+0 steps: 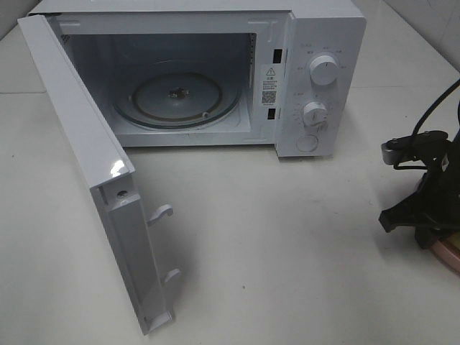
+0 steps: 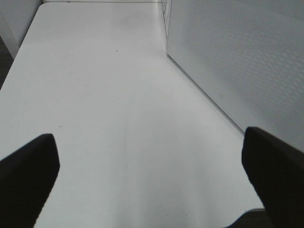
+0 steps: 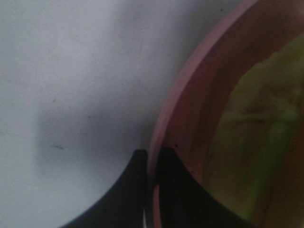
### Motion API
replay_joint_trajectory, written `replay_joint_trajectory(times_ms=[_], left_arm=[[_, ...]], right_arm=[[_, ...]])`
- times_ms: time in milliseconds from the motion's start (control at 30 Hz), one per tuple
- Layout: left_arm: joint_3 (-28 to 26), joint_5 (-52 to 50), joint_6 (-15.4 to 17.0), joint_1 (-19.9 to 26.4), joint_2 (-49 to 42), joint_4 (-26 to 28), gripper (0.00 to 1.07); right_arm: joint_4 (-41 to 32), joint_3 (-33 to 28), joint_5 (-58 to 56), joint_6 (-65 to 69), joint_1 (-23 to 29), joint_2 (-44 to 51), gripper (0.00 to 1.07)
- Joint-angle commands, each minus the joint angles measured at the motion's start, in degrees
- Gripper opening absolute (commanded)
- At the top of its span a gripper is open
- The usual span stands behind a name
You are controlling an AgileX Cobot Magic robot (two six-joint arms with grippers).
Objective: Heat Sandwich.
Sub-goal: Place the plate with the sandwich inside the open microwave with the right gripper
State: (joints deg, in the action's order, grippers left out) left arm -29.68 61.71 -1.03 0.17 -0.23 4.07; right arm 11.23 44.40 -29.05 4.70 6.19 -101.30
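**Pink plate gripped, microwave waiting open**

Pink rim is what the right gripper [image 3: 152, 161] has hold of: its two dark fingers are pressed together on the edge of the pink plate [image 3: 190, 95], one inside the rim and one outside. The sandwich [image 3: 256, 142] lies on that plate, showing as a pale green and yellow mass just inside the rim. Plate and sandwich sit on the table [image 1: 287, 251], off the microwave's control-panel side and forward of its front.

The microwave [image 1: 316, 43] is ready. Its door [image 1: 86, 144] is swung fully out, and the glass turntable [image 1: 176, 100] inside is bare.

The left gripper [image 2: 148, 142] hangs with its fingers wide apart and nothing between them. It is over bare table beside a white perforated panel of the microwave.

By my reading, opening the microwave and gripping the plate are done. Whether the plate has left the table I cannot tell. What remains is most of the job:

- carrying the plate across to the microwave's opening
- setting it on the turntable
- letting go and shutting the door
- turning the dials
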Motion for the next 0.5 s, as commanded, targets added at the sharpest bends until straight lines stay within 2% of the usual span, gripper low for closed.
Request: replay_joint_trajectory(times_ms=[33, 267, 500], left_arm=[[0.06, -0.29, 0.17, -0.29, -0.97, -0.17, 1.0], [0.06, -0.29, 0.17, -0.29, -0.97, -0.17, 1.0], [0.06, -0.29, 0.17, -0.29, -0.97, -0.17, 1.0]], right_arm=[[-0.69, -0.23, -0.8, 0.97, -0.06, 0.0, 0.0], [0.23, -0.23, -1.38, 1.38, 0.11, 0.0, 0.0], [6.42, -0.23, -2.86, 7.1, 3.55, 0.0, 0.0]])
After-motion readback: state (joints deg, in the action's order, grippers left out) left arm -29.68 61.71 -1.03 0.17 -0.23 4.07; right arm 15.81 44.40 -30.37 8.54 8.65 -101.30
